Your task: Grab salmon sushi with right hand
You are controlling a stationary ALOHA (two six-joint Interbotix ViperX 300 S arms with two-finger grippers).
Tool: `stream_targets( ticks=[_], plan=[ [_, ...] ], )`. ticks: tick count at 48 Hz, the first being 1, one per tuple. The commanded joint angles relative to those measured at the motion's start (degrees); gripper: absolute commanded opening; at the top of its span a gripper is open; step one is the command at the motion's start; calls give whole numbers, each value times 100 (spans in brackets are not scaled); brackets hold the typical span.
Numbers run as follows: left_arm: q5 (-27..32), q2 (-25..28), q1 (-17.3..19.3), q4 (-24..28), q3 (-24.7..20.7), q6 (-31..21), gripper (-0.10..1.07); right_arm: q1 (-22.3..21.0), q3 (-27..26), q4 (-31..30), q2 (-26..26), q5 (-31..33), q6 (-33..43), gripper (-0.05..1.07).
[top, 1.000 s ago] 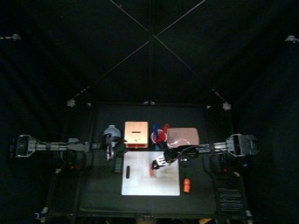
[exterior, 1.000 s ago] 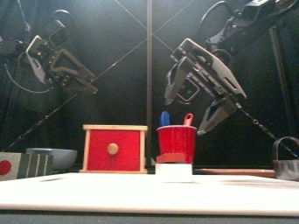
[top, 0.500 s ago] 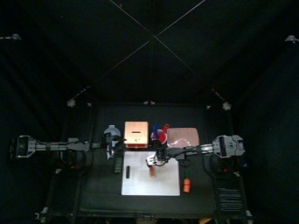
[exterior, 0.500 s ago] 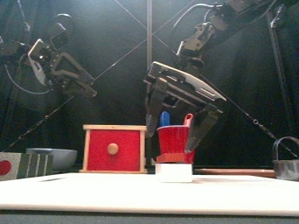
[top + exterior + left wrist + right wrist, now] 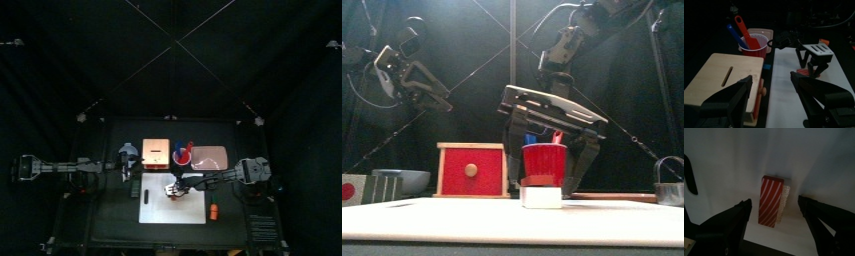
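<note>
Since a second ago, the right gripper (image 5: 553, 150) has swung from the right side of the front view toward its middle and dropped lower, so its wide-spread jaws now straddle the red cup (image 5: 545, 160) as seen from the front. In the top view the right arm reaches from the right edge toward the centre of the white mat (image 5: 155, 212), with that gripper (image 5: 173, 187) over the mat's upper half.

In the right wrist view, the salmon sushi (image 5: 773, 200), a striped reddish slab on a white block, lies on the mat in the centre of the frame, between the two open jaws and not touched by either. In the front view it shows as a small white block with a pink top (image 5: 541, 195) at lower centre. A brighter orange piece (image 5: 213, 211) lies at the mat's lower right in the top view.

The red cup holds a red tool and a blue tool (image 5: 733, 34), both standing tilted. Left of it stands a wooden box (image 5: 473, 171) with a red front.

The left gripper (image 5: 769, 90) hangs at the upper left of the front view, jaws open and empty.
</note>
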Motion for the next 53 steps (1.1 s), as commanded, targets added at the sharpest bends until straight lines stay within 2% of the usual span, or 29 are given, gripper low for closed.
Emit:
stream_targets(
  ticks=[1,26,53],
  plan=[
    [-9,-9,18,9,-97,9,94,35,-158,-97,-97,44,88,101],
    [-9,-18,44,9,-9,9,94,62,-536,-114,255,545,97,101],
    [-9,-220,123,9,62,18,94,79,-940,-167,378,1002,105,101]
  ],
)
